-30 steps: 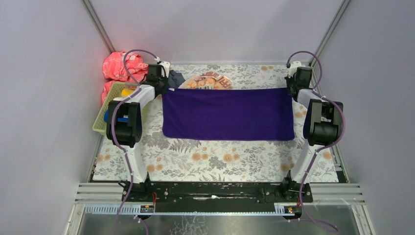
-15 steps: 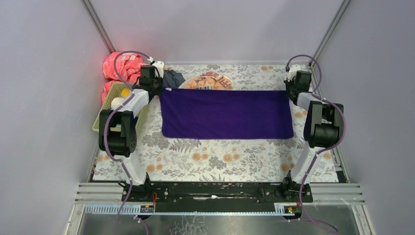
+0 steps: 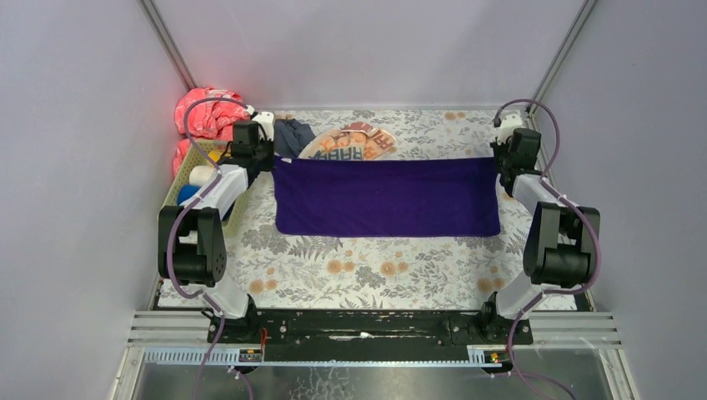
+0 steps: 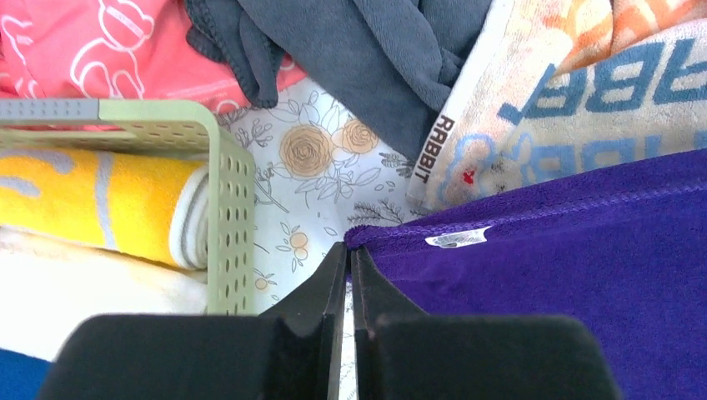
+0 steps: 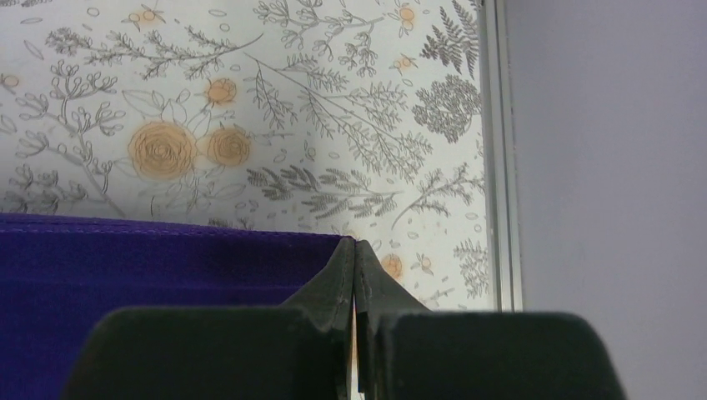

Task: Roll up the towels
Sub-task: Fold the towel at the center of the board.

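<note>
**Purple rectangular terry towel**: spread out with its far hem held up off the tabletop and its near part lying on it, long sides parallel to the far edge. It looks stretched straight so that a roll can start from an even hem.

**Left gripper**: fingers pressed together on the towel's far-left corner, beside a small white label.

**Right gripper**: closed likewise on the far-right corner, near the tabletop's right edge. The paired hold keeps the far hem taut.

**Cream towel printed "RABBIT"**: crumpled at the far edge, its near part under the purple hem; unrolled.

**Dark grey-blue cloth**: bunched towards the far-left corner.

**Pale green perforated basket**: at the left edge, holding a yellow roll and a white roll, probably finished work.

**Floral-print covering**: underlies everything.
</note>
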`<move>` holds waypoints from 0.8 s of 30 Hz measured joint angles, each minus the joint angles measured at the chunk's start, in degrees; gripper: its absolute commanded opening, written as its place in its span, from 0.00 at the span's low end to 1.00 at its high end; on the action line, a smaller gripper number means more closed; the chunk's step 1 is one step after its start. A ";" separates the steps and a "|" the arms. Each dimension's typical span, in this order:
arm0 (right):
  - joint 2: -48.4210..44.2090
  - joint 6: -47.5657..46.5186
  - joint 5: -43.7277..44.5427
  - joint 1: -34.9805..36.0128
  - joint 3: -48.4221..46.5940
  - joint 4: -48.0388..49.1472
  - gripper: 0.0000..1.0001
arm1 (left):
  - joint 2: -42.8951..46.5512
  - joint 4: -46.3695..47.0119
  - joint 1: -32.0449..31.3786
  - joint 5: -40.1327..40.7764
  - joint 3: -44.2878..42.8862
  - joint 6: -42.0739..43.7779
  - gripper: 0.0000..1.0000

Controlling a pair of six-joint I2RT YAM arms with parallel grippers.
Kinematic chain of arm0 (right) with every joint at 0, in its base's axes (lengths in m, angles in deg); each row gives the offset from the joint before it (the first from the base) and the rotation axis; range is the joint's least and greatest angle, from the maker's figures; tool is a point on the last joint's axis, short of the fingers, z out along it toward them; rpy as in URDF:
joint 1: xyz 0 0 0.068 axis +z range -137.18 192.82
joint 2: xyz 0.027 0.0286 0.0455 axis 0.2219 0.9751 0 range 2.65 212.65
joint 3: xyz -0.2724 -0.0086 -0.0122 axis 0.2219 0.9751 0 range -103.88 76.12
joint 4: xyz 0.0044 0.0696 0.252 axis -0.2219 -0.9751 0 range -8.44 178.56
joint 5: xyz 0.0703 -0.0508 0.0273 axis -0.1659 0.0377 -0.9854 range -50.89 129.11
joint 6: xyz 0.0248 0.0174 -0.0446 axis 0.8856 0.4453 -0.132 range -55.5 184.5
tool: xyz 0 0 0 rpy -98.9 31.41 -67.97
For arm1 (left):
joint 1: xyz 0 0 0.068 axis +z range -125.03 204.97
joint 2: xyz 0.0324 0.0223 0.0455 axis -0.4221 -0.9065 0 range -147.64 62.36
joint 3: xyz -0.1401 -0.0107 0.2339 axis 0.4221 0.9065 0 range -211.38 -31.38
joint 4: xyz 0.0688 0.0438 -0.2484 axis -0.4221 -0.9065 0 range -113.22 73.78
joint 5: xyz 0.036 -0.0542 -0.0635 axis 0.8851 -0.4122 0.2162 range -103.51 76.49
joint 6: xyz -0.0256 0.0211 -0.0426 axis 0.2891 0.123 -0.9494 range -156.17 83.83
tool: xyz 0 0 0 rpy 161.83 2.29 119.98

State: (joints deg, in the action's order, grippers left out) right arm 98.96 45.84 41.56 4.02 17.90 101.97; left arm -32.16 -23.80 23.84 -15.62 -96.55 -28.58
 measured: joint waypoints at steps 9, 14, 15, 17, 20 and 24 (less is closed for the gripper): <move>-11.15 0.42 3.15 -0.07 11.15 1.20 0.00 | 5.01 -1.46 0.00 -0.35 3.15 -2.21 0.00; -17.51 1.14 5.27 -0.11 18.05 1.51 0.00 | 10.05 -1.68 0.00 -0.31 7.41 -4.13 0.00; -18.64 1.27 5.66 -0.11 19.26 1.53 0.01 | 10.78 -1.77 0.00 -0.31 8.20 -4.50 0.00; -20.50 1.57 6.43 -0.11 21.11 1.51 0.01 | 12.07 -1.90 0.00 -0.28 10.05 -5.51 0.00; -22.93 2.32 7.74 -0.11 23.91 1.64 0.01 | 13.60 -2.51 0.00 -0.26 12.92 -6.95 0.00; -25.07 3.28 9.53 -0.11 26.64 1.29 0.01 | 15.61 -3.74 0.00 -0.15 15.89 -8.90 0.00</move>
State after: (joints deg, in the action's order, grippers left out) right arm 73.89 49.12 51.09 3.91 44.55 103.26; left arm -16.55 -27.53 23.84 -15.77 -80.66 -37.47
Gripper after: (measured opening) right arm 0.011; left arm 0.008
